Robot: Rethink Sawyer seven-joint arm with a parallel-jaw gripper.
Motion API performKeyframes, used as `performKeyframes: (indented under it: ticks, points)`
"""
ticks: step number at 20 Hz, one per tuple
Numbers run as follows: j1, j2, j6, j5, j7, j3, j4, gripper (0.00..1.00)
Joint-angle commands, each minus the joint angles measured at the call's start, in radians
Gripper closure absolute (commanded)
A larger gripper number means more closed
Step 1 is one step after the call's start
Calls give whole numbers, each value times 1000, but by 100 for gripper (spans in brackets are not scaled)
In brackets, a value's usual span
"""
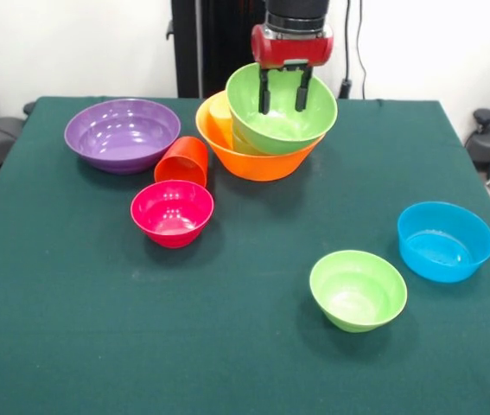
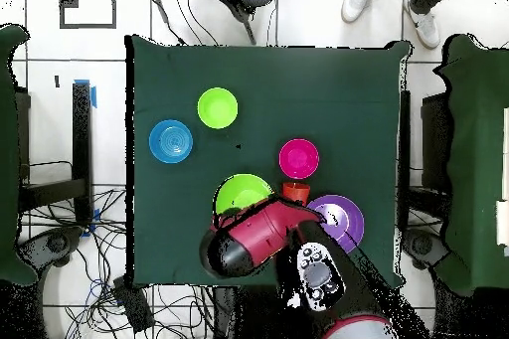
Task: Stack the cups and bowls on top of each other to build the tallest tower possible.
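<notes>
The gripper (image 1: pixel 283 93) hangs with fingers apart inside the large green bowl (image 1: pixel 292 125); that bowl sits tilted on cups in the orange bowl (image 1: pixel 257 162); the orange-red cup (image 1: pixel 184 161) lies beside it.

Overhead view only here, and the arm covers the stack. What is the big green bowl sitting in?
Observer: In the large orange bowl, with a yellow cup showing beneath it.
Operator: Is it level?
Observer: No, the large green bowl is tilted, with its opening turned toward the front camera.
Operator: And the gripper?
Observer: The gripper hangs open in the bowl's mouth, with its fingers apart and nothing between them.
</notes>
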Motion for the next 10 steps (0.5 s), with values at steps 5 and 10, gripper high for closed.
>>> performKeyframes:
  ticks: [5,10]
  points:
    - [57,12,109,-113,-74,-44,-68,0]
    - [55,-45,77,-118,-67,-54,-32,0]
